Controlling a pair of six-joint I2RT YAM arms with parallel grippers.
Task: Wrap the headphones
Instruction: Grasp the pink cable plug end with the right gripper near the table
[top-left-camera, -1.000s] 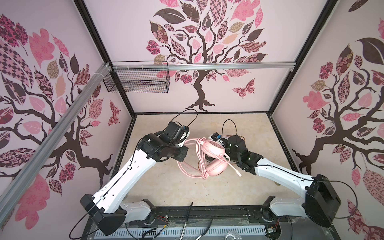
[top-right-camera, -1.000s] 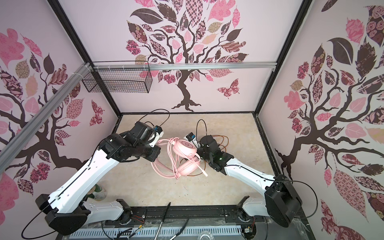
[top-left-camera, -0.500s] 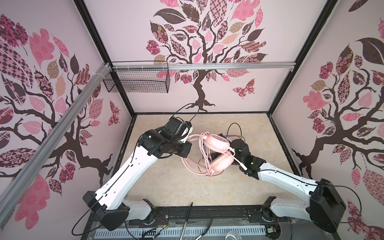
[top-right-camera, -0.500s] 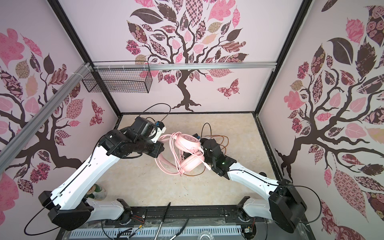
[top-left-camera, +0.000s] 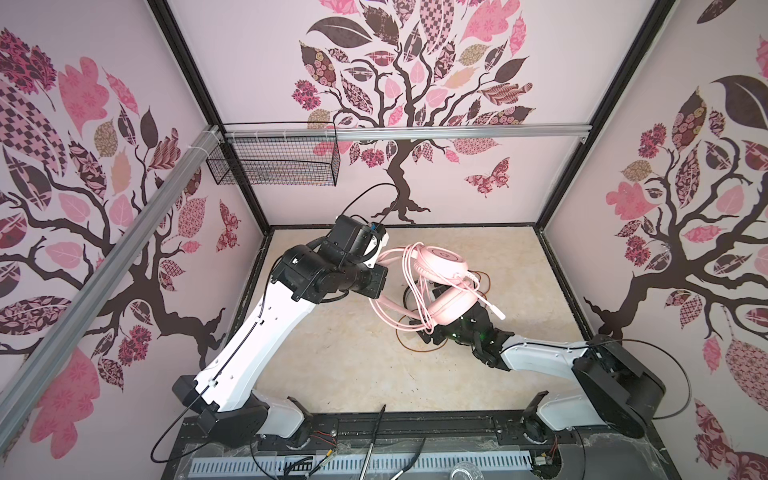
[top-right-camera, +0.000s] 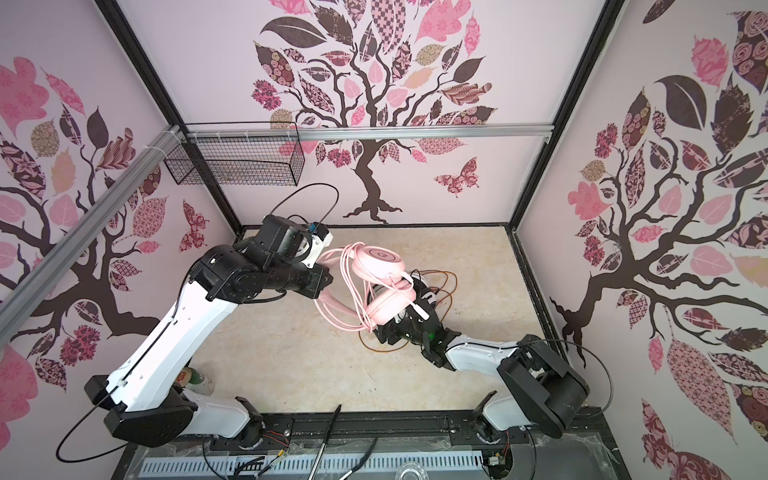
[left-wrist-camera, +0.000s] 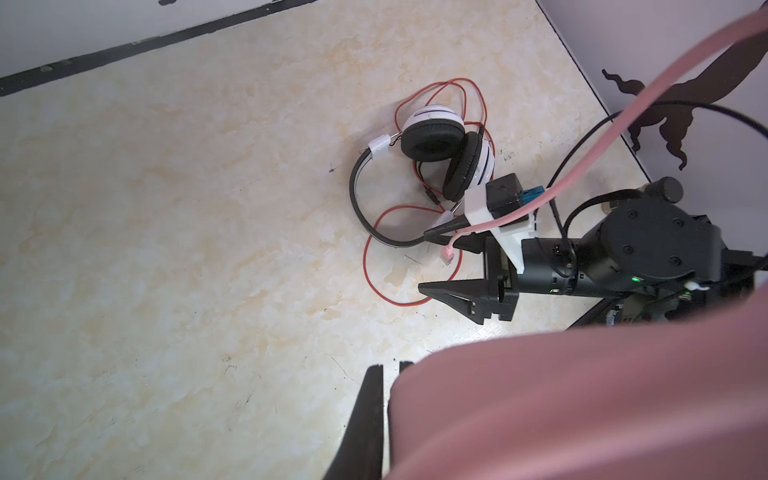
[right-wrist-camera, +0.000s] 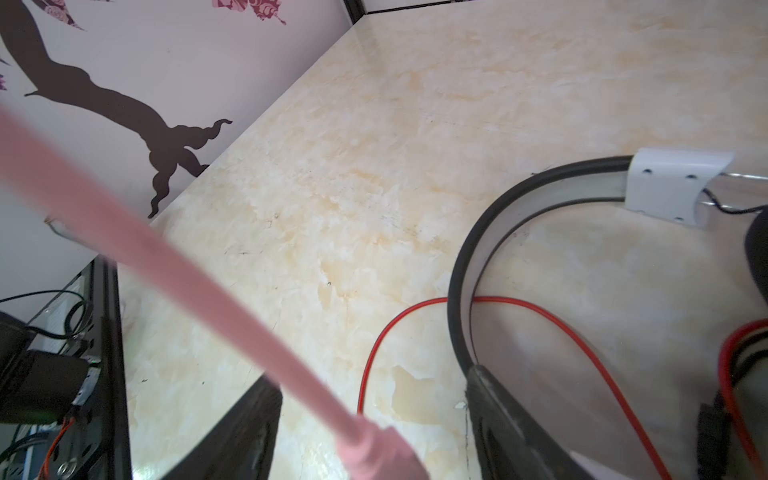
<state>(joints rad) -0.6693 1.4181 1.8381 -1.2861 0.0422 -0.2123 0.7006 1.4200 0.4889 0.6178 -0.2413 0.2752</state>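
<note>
We are winding the cord (top-left-camera: 417, 291) round the pink headset (top-left-camera: 441, 266), and most of it looks wound on already, in loops over the two cups (top-left-camera: 451, 307). The left gripper (left-wrist-camera: 390, 368) is pinched tight on the band (left-wrist-camera: 582, 407) and holds the pink headset up in the air over the table (left-wrist-camera: 166, 228). The last bit of cord hangs down to the right gripper (left-wrist-camera: 424, 260), whose jaws stand wide with the small plug (left-wrist-camera: 448, 254) between them, not squeezed. So the next job, we think, is to close on that end, just behind the plug, so it cannot slip out. We must watch what lies under it (the white headset (left-wrist-camera: 432, 137) and its red cord (left-wrist-camera: 368, 257) are right there on the table, and one jaw is so near the black band (left-wrist-camera: 355, 187) that we cannot tell if it touches). If we pinch the red cord too, both headsets get tangled, so we lift a little first. Then we pull the end snug, not hard, carry it round the cups like the other loops, and tuck the plug under one. The left side should hold firm, or the loops may slide off.
</note>
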